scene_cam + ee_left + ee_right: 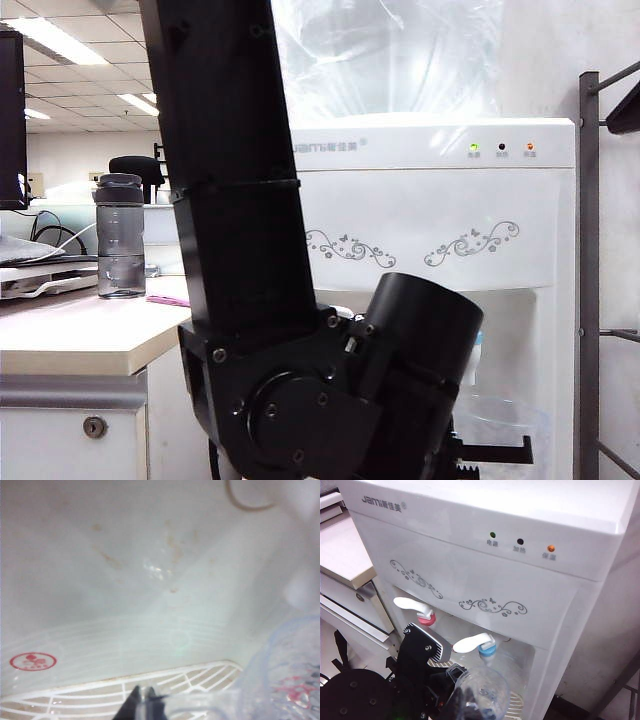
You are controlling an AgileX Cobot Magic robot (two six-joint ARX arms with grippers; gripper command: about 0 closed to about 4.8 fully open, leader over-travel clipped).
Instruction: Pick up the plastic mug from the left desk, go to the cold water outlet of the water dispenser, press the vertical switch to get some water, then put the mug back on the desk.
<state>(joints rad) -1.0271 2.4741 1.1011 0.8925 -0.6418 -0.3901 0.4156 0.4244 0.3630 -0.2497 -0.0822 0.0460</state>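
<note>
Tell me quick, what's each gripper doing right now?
Left gripper: shut on the plastic mug, under the cold water outlet.
Right gripper: shut and empty.

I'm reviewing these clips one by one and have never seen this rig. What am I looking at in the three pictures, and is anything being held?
It is a two-armed robot. The outside camera is mostly blocked by the black left arm; behind it stand the water dispenser and the left desk with a grey bottle. The left wrist camera looks into the dispenser's recess. The right wrist camera looks down on it: the left pincer, shut, holds the plastic mug under the cold water outlet, beside the red tap. The right pincer is shut and empty.
</note>
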